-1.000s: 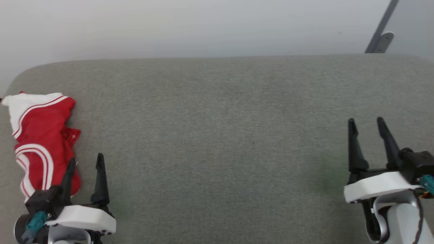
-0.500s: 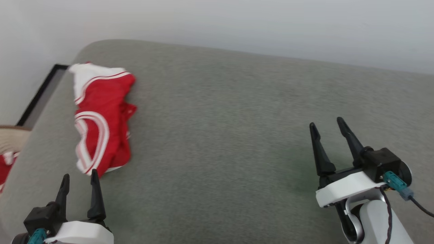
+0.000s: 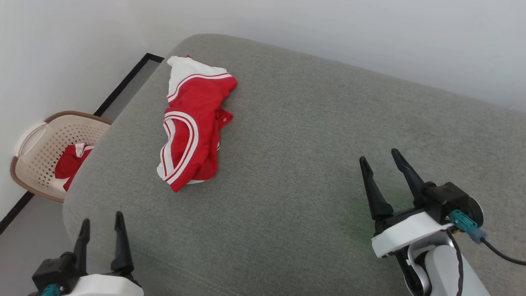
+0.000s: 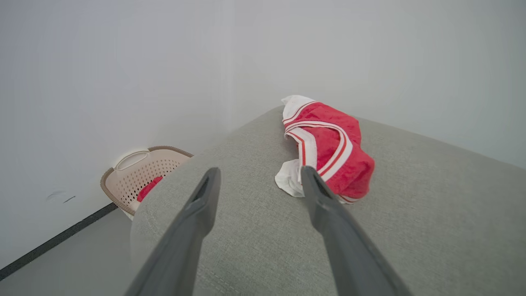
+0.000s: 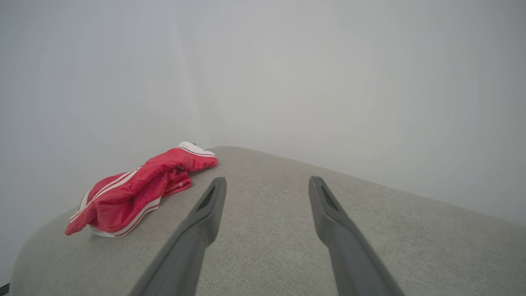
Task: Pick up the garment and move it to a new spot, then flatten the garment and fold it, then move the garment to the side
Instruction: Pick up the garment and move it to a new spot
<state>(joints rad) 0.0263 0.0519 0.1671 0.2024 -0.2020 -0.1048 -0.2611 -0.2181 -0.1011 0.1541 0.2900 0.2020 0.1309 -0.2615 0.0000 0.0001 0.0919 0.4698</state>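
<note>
The garment (image 3: 193, 123) lies crumpled near the far left end of a grey upholstered surface (image 3: 312, 135); it is bright red with white panels and double white stripes. It also appears ahead of the fingers in the left wrist view (image 4: 328, 150) and to the left in the right wrist view (image 5: 139, 193). My left gripper (image 3: 102, 218) stands open at the lower left, near the surface's front left corner and well short of the garment, with nothing between its fingers. At the lower right, my right gripper (image 3: 380, 158) is open and empty over bare fabric.
A beige perforated basket (image 3: 39, 144) stands on the floor left of the surface, with red cloth (image 3: 70, 162) inside it. White walls rise behind and to the left. A black baseboard strip (image 3: 123, 84) runs along the floor. The surface's left edge (image 3: 88, 164) is rounded.
The head camera has swung left, so the whole picture shifted: the garment now sits nearer the middle, and the basket and floor have come into view. Both grippers stay open.
</note>
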